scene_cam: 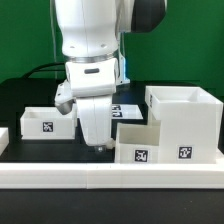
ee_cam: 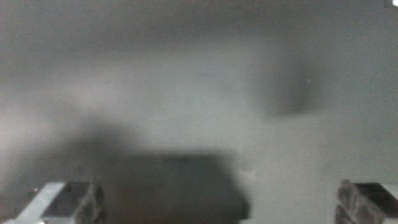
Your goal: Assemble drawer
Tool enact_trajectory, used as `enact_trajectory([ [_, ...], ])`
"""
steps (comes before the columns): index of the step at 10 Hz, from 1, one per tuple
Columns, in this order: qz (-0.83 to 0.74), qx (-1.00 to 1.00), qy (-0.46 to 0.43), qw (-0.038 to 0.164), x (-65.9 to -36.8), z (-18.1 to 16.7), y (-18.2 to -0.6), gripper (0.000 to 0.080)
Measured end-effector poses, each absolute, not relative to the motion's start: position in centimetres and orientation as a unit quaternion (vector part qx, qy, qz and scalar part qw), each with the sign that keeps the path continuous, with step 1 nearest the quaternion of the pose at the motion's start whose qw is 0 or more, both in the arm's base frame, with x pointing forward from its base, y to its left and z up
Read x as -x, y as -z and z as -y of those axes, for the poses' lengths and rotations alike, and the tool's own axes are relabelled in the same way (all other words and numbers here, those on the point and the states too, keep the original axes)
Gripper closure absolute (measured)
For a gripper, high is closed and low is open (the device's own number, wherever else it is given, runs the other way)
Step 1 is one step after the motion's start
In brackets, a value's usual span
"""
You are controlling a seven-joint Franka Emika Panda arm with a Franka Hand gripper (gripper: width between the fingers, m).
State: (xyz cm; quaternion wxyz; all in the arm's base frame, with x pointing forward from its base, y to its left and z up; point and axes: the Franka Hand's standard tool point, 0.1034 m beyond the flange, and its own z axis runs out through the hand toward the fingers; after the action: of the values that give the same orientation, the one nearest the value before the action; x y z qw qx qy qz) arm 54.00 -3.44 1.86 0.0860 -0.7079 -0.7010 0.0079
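The tall boxy white housing (scene_cam: pixel 186 122) stands at the exterior view's right with a tag on its front. A low white tray (scene_cam: pixel 139 143) with a tag sits just in front of and to the left of it. A second low tray (scene_cam: pixel 44 120) with a tag sits at the exterior view's left. My gripper (scene_cam: pixel 98 143) hangs low over the dark table between the two trays, close to the middle tray's left wall. In the blurred wrist view the fingertips (ee_cam: pixel 61 205) stand far apart with nothing between them, so the gripper (ee_cam: pixel 214 205) is open and empty.
A long white rail (scene_cam: pixel 110 178) runs along the table's front edge. The marker board (scene_cam: pixel 127 108) lies flat behind the arm. The wrist view shows a grey blur, a dark patch and both fingertips.
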Motion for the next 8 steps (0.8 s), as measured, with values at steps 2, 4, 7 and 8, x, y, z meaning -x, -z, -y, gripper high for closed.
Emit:
enact_trajectory([
  [2,0.701,0.708,-0.008,0.086,-54.0,3.5,-1.9,0.0151],
  [4,0.710,0.699,-0.007,0.086,-54.7,3.5,-2.4,0.0151],
  [7,0.713,0.697,0.005,0.077,-57.2,3.3,-3.8,0.0151],
  [8,0.706,0.704,0.005,0.077,-57.3,2.6,-3.9,0.0151],
])
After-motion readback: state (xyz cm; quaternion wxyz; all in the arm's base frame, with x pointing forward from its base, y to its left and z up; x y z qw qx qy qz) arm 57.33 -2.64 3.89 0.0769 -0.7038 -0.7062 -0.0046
